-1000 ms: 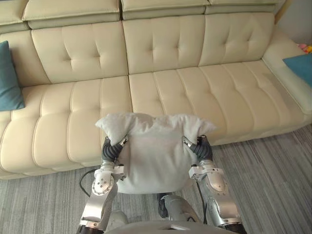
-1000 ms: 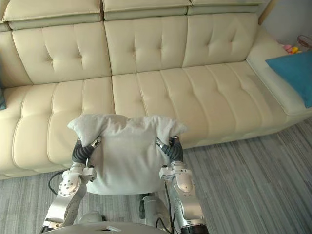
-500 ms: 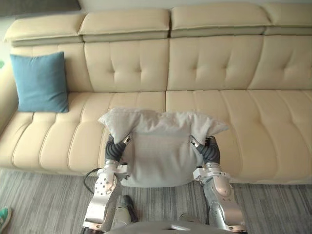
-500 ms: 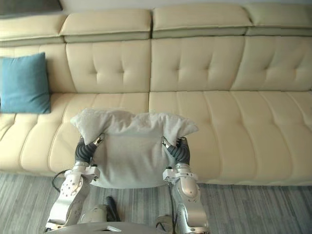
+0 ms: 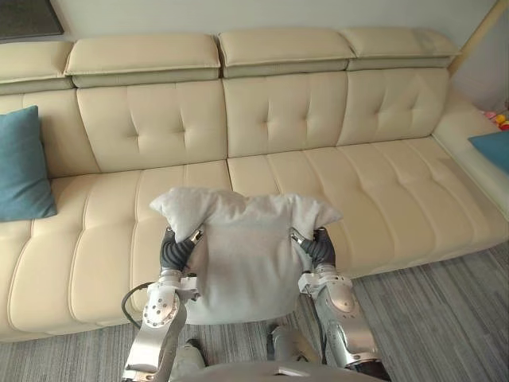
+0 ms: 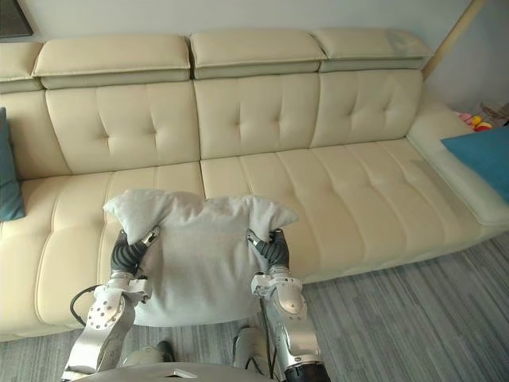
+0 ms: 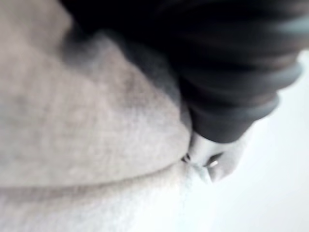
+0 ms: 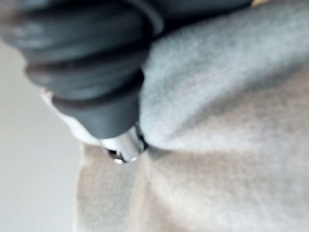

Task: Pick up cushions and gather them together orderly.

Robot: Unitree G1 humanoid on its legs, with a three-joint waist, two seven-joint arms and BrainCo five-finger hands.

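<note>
The pale grey cushion point(image 5: 242, 255) is off the sofa and up in front of us, held upright between our two hands over the near edge of the seat, roughly at the seam between the left and middle seats. Its two upper corners flop outward, one over each wrist, and its lower edge hangs free above the floor. Our left hand point(image 5: 176, 248) is pressed into the cushion's left side and our right hand point(image 5: 319, 247) into its right side, both at about the same height, just under the drooping corners. In each wrist view the dark ribbed cover lies tight against folded grey fabric, which swallows most of the hand, so we cannot tell how far either hand is closed. Beyond the cushion runs the long cream sofa point(image 5: 382, 183), with tufted backs and padded headrests. A teal cushion point(image 5: 20, 167) leans upright against the backrest at the far left end. A second teal cushion point(image 5: 491, 147) lies on the sofa's right end. Grey striped floor point(image 5: 445, 318) shows near us on the right.
</note>
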